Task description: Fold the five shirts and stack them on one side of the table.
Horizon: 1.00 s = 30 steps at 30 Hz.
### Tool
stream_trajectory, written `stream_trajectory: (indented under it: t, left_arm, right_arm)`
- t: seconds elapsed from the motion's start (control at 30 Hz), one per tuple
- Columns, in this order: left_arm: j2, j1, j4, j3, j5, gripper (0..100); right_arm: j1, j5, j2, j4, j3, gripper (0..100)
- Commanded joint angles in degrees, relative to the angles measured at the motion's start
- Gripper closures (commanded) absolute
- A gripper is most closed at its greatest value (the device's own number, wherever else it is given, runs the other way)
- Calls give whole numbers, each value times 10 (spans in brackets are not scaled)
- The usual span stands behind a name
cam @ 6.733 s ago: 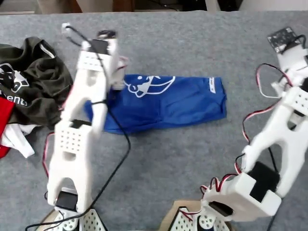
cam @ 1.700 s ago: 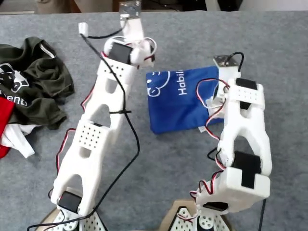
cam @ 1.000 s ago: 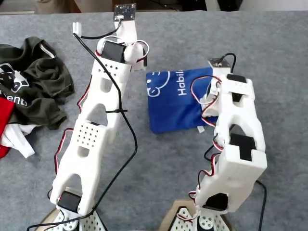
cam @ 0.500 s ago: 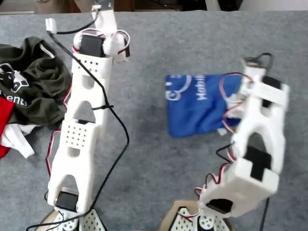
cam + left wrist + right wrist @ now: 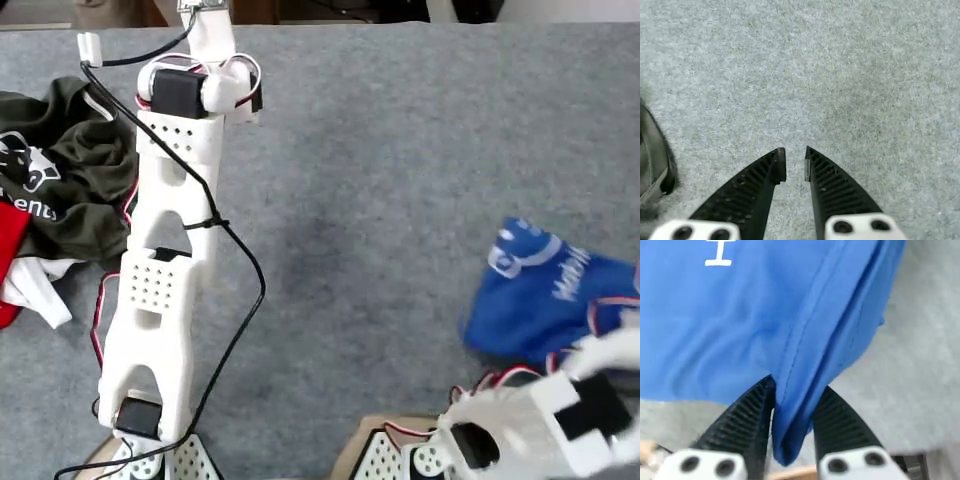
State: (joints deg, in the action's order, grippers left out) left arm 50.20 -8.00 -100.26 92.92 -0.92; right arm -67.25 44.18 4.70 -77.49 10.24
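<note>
A folded blue shirt [image 5: 545, 300] with white print lies at the right side of the table, near the front. My right gripper [image 5: 792, 385] is shut on a doubled edge of the blue shirt [image 5: 765, 315], and the cloth runs down between its fingers. The right arm [image 5: 560, 410] is low at the front right corner. My left arm [image 5: 170, 150] stretches toward the far edge, left of centre. My left gripper [image 5: 794, 162] hangs over bare grey felt, open by a narrow gap and holding nothing. A dark shirt's edge [image 5: 652, 160] lies just beside it.
A loose pile sits at the table's left edge: a dark olive shirt [image 5: 60, 160], a red one [image 5: 8, 260] and a white one [image 5: 35, 285]. The grey felt table [image 5: 380, 150] is bare across its middle and far right.
My right arm has pulled the folded blue shirt from the table's middle to the right and toward the front. My left arm has swung back toward the far edge.
</note>
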Motion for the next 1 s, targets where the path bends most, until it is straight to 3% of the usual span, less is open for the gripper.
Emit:
stream_trajectory:
  t: [0.0, 0.23, 0.5, 0.67, 0.8, 0.97]
  left_arm:
    - [-37, 6, -5, 26, 6, 918]
    - [-37, 6, -5, 26, 6, 918]
    - [-37, 6, -5, 26, 19, 917]
    - [-46, 25, -5, 26, 29, 917]
    - [-65, 55, -5, 25, 32, 917]
    - [-93, 118, -6, 6, 33, 917]
  right_arm:
    - [-93, 66, -36, 3, -14, 995]
    - [-192, 120, -35, 21, -12, 995]
    - [-200, 154, -36, 19, 14, 985]
    - [-201, 156, -40, 18, 14, 826]
    - [-204, 205, -49, -3, 12, 719]
    - [-200, 228, -102, -59, 13, 673]
